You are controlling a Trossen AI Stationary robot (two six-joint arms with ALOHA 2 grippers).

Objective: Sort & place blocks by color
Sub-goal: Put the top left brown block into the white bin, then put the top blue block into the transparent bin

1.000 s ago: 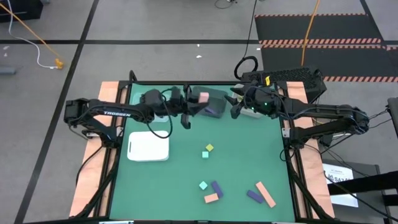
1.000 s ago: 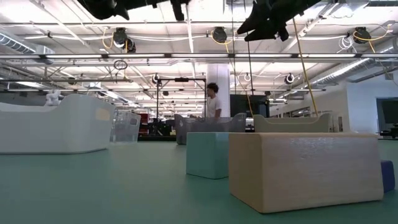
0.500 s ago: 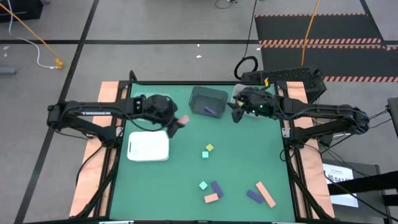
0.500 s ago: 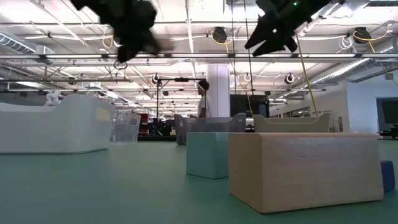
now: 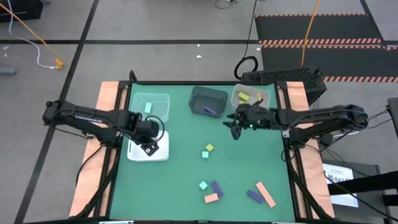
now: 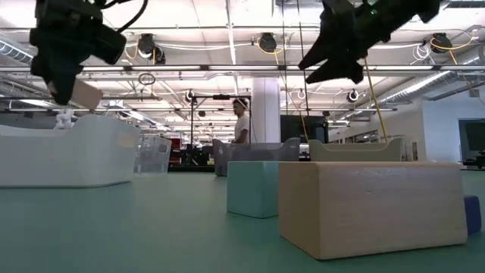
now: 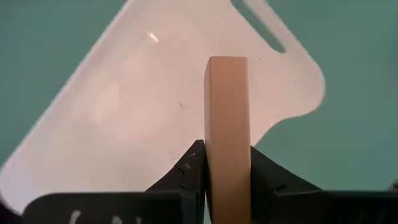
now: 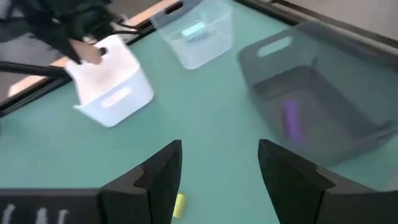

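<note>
Left wrist view showed my left gripper [image 7: 227, 180] with its fingers [image 7: 186, 171] pinching a salmon-orange block [image 7: 227, 124] upright between them, the white bin [image 7: 124, 112] just beyond the fingertips. My right gripper [image 8: 217, 171] hung with fingers spread and empty; past them lay a yellow-green block [image 8: 178, 204] on the tabletop [image 8: 205, 112], then the dark bin [image 8: 311, 93] holding a purple block [image 8: 291, 122].

Overhead looks straight down, low camera level across the green table [image 5: 186, 168]; both wrist views share the deep white bin [image 7: 124, 112]
</note>
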